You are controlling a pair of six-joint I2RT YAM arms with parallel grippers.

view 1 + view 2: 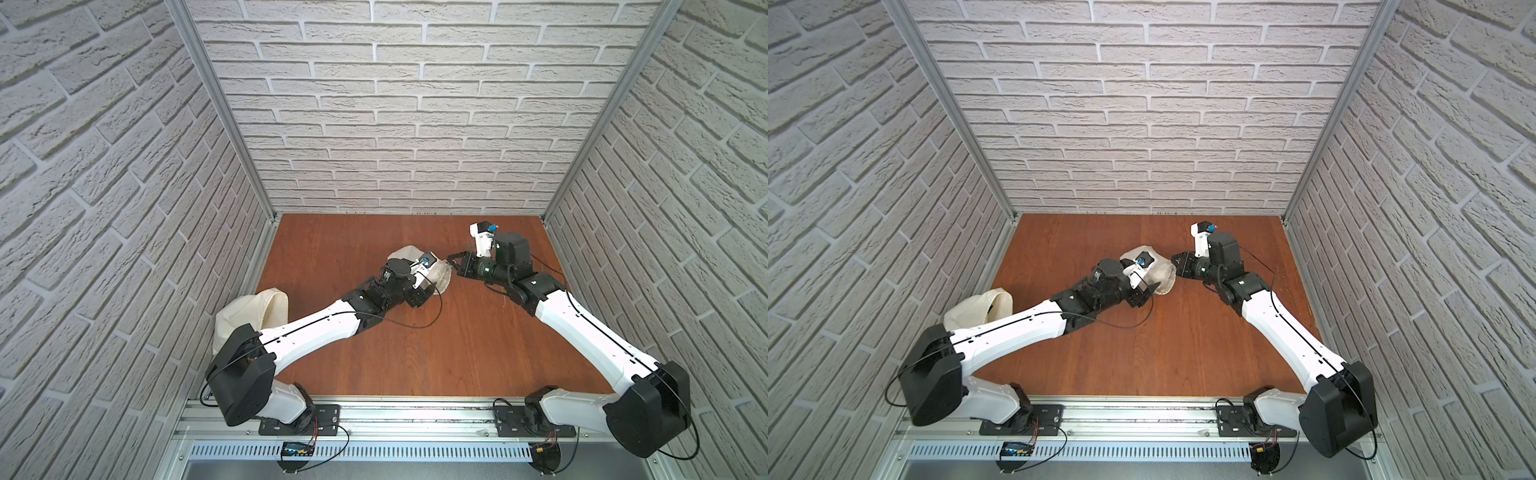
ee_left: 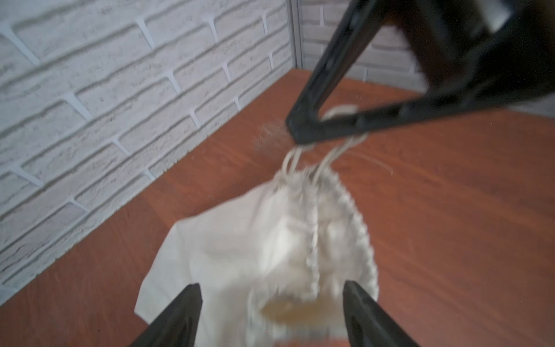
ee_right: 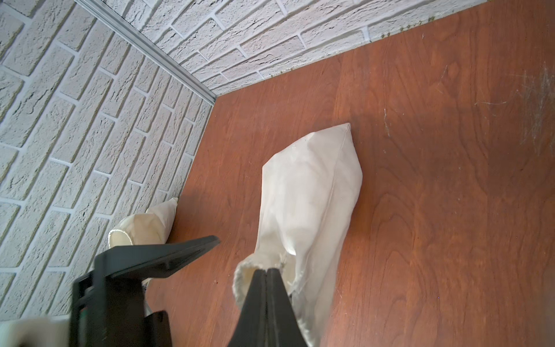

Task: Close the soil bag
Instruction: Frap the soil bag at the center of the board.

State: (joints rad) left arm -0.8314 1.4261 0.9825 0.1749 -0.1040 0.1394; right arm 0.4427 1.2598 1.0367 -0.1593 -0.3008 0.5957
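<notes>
The soil bag (image 1: 444, 277) (image 1: 1165, 275) lies mid-table, a cream cloth sack whose mouth is gathered into ruffles (image 2: 339, 210). Two pairs of thin drawstring cords (image 2: 329, 157) run from that mouth into my right gripper (image 2: 295, 133) (image 3: 266, 271) (image 1: 451, 261), which is shut on them just off the bag's mouth. My left gripper (image 2: 271, 288) (image 1: 1152, 289) is open; its two fingers stand apart over the bag's mouth end, and nothing is pinched between them. The left wrist hides much of the bag in both top views. The bag's body (image 3: 312, 186) stretches away from the right gripper.
A second, puffier cream sack (image 1: 253, 309) (image 1: 976, 307) (image 3: 144, 225) with a wide hemmed mouth lies by the left wall, partly under my left arm. Brick-patterned walls close the brown wooden table (image 1: 457, 353) on three sides. Thin loose fibres lie near the right arm.
</notes>
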